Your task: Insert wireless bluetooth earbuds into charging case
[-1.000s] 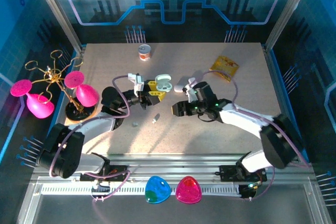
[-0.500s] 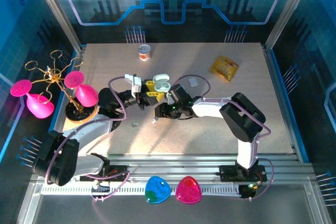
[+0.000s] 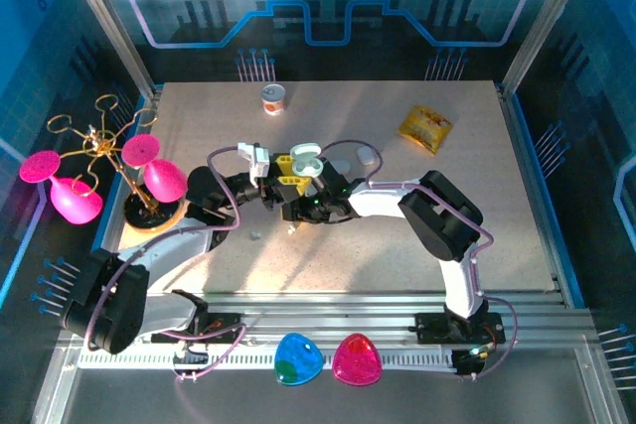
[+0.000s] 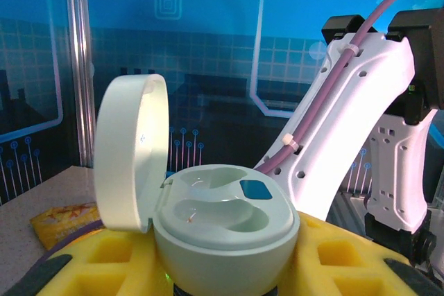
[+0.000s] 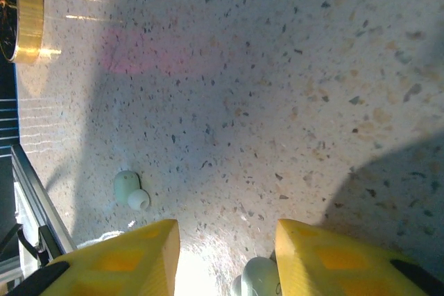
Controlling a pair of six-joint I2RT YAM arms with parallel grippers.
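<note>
The pale charging case (image 4: 222,227) stands upright between yellow foam pads (image 4: 90,268), lid (image 4: 132,150) swung open, both wells bare. My left gripper (image 4: 225,279) is shut on it; from above the case (image 3: 306,157) sits at table centre in that gripper (image 3: 288,176). My right gripper (image 3: 296,213) hangs low just in front of it, jaws apart. One pale earbud (image 5: 260,279) lies on the table between the right gripper's (image 5: 227,261) yellow fingers (image 5: 333,254), close beside the right one. A second earbud (image 5: 130,190) lies outside the left finger, also seen as a speck (image 3: 256,235).
A closed white case (image 3: 366,155) and a yellow snack bag (image 3: 424,127) lie at the back right, a small can (image 3: 274,98) at the back. A gold stand with pink glasses (image 3: 99,171) occupies the left; its base (image 5: 24,12) is near. The right arm (image 4: 347,123) looms behind the case.
The right arm swung left across the table and came down over an earbud, its jaws narrowing. The left gripper kept the open case, barely shifting.
</note>
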